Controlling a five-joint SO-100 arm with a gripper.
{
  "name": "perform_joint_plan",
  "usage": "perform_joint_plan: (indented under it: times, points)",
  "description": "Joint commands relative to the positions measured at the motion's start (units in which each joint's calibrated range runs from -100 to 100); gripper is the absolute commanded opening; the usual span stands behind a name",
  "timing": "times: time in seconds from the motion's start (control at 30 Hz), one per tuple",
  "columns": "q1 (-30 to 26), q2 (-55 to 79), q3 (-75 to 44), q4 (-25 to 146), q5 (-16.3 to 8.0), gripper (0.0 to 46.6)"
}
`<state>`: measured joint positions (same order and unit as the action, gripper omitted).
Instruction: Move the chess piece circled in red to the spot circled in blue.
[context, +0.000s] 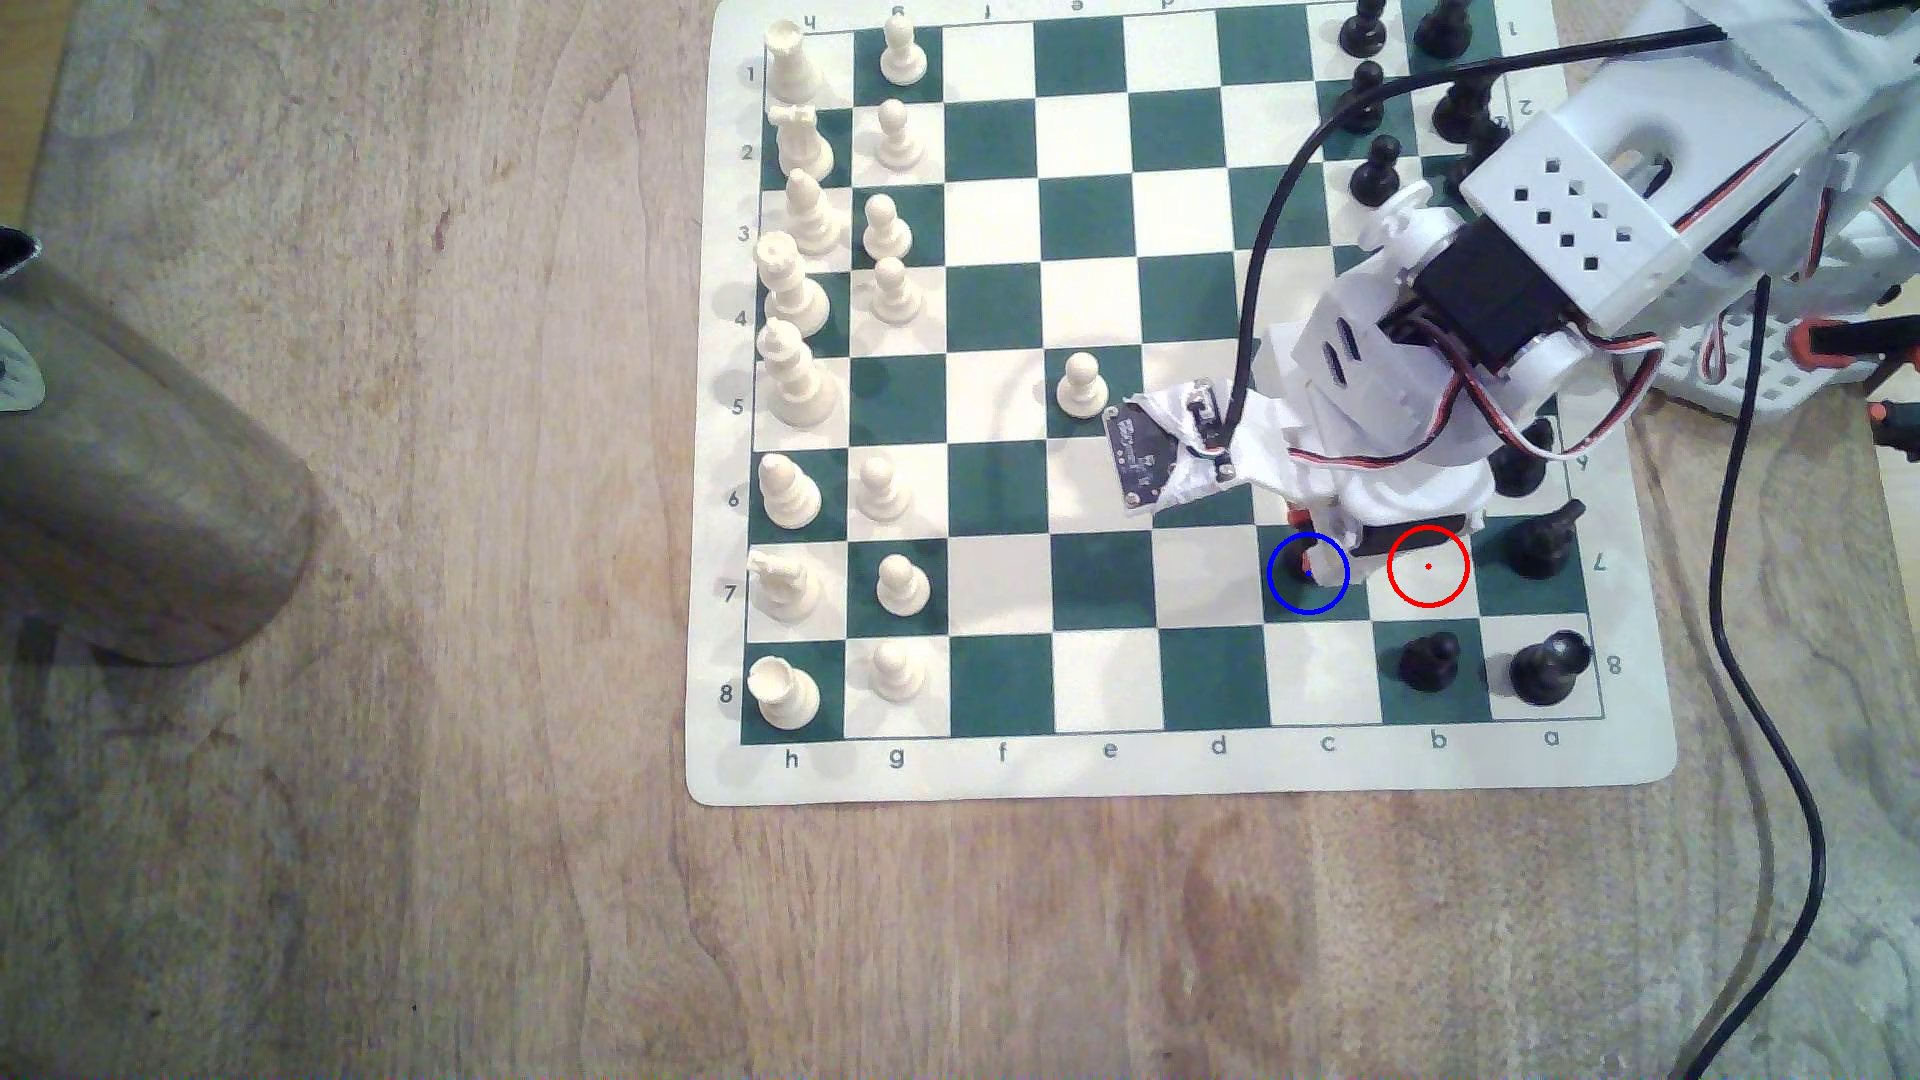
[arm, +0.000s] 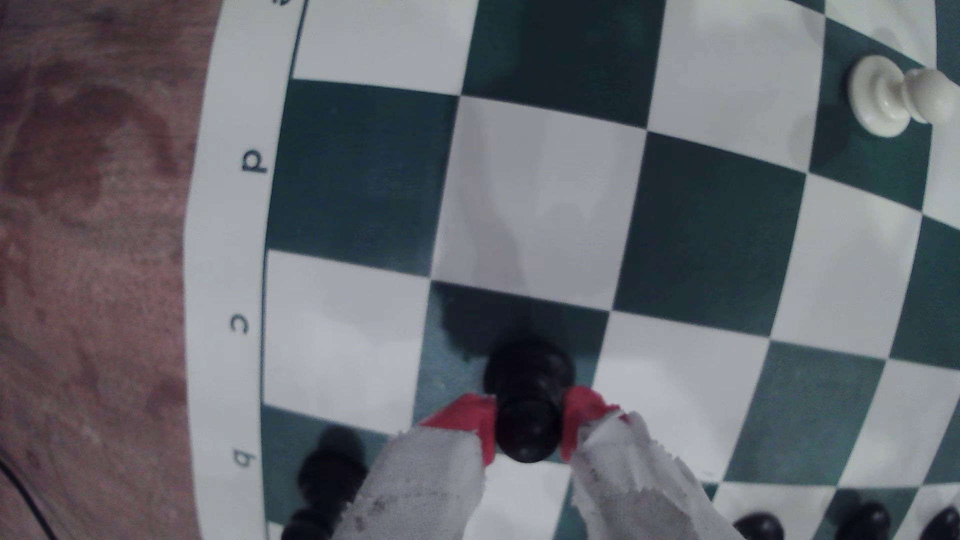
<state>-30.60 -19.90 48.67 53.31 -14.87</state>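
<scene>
While the pale wooden worktop (context: 416, 883) lies bare along the near edge of the exterior view, a black cable (context: 1766, 789) trails across it at that view's right. Farther in rests the green-and-cream roll-up chess mat (context: 1174, 774). In its nearest row, at the exterior view's right, stand a small black pawn (context: 1429, 659) and a taller black back-row piece (context: 1548, 665).

One row farther, the dark green square ringed in blue (context: 1283, 600) holds the glossy black round-headed pawn (arm: 527, 400), whose base sits on that green square in the wrist view. The red-tipped, cloth-wrapped jaws (arm: 527, 426) are closed narrowly around the pawn's neck and head, one red pad (arm: 470, 418) pressing each side. Just to the exterior view's right, the white square ringed in red (context: 1429, 566) carries only a red dot.

Above these squares hangs the white printed arm (context: 1558, 208) with its wrist camera board (context: 1143, 457). A lone cream-white pawn (context: 1081, 386) stands near the middle of the mat. Along the exterior view's left, two columns of cream pieces (context: 831, 353) run toward the far edge, and more black pieces (context: 1371, 104) cluster at the far right.
</scene>
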Motion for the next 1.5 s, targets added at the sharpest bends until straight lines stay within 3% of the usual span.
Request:
perform_joint_plan:
  times: [0.0,0.03,0.1,0.3,0.7,0.87,0.93,1.0,1.1,1.17,1.23,1.33,1.4,1.47]
  points:
    - [-0.2,-5.3,0.2,-0.3,-0.1,15.1]
    - [-0.3,-6.5,0.9,-0.3,-0.1,18.8]
    - [-0.3,-7.1,1.2,-0.3,-0.1,20.3]
    - [0.1,-10.0,2.3,-0.4,-0.2,21.1]
    - [1.2,-29.8,8.8,12.4,0.1,23.4]
    - [10.4,-42.5,10.0,22.0,3.7,17.1]
    - [17.8,-48.5,10.1,25.3,7.0,9.7]
    - [21.7,-51.8,10.1,26.3,8.5,4.4]
    - [26.6,-57.9,12.6,22.1,8.8,3.9]
    - [28.1,-63.0,16.8,16.5,8.0,0.3]
    - [30.8,-70.8,24.7,4.1,8.3,0.2]
    - [32.6,-71.4,28.8,-7.2,8.7,0.2]
    - [33.8,-71.4,36.2,-24.0,11.9,0.2]
    - [33.9,-72.6,40.9,-32.7,13.2,0.2]
